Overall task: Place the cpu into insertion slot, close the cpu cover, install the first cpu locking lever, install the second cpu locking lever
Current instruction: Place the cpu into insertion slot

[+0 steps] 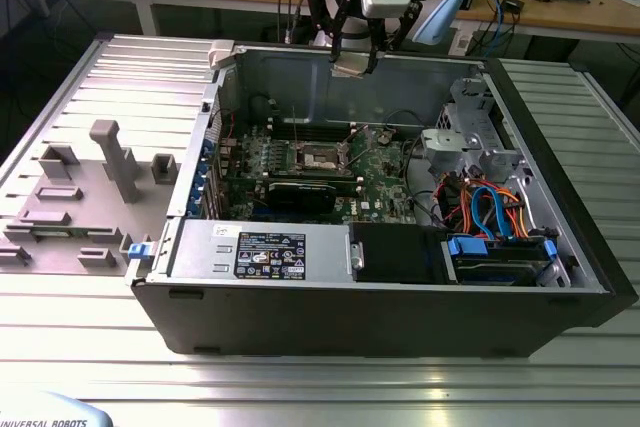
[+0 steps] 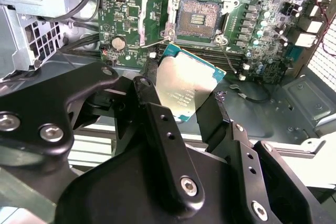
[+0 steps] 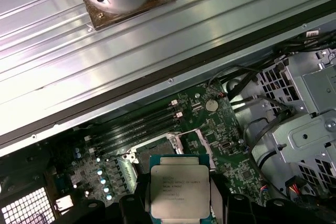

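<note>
Black end effector (image 2: 184,92) fingers (image 2: 147,95) sit closest to us, clamped on opposite edges of the cpu (image 2: 181,76); chip tilted, metal top showing. We see it held above the mobo (image 2: 126,3), w/ the insertion slot (image 2: 198,19) uncovered just beyond, not touching.

Matt silver metal cpu (image 2: 184,85)

insertion slot (image 2: 198,17): square socket, dark centre, silver rim, lying bare.
cpu (image 2: 185,80): flat square, silver-grey top, green edge (printed side showing); tilted, pinched by the gripper (image 2: 184,92), raised clear of the insertion slot.
cpu cover (image 2: 143,19): silver frame, swung open beside the insertion slot.
</note>
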You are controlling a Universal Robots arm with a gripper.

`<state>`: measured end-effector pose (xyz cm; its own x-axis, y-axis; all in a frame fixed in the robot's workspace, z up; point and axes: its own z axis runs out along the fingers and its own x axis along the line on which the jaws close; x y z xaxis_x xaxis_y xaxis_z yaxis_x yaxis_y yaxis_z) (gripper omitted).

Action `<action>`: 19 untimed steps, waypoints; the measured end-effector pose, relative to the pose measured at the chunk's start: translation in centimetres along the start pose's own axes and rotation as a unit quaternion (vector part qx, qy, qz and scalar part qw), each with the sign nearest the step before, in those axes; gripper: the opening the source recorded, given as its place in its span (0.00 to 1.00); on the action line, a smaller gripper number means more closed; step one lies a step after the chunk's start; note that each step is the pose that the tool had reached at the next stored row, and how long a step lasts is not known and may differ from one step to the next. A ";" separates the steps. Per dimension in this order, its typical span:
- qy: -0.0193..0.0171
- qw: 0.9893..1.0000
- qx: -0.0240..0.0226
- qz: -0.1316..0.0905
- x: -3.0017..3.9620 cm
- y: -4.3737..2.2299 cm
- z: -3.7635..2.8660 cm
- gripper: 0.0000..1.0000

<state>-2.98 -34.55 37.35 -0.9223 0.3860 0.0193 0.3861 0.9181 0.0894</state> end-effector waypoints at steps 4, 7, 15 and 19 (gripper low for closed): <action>0.000 1.000 0.000 0.004 0.00 0.00 0.00 0.54; -0.001 1.000 0.000 0.006 0.00 0.00 0.00 0.54; -0.001 1.000 0.000 0.007 0.00 0.00 0.00 0.54; -0.001 1.000 0.000 0.008 0.00 0.00 0.00 0.54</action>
<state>-2.98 -34.55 37.36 -0.9157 0.4015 0.0193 0.4016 0.9115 0.0893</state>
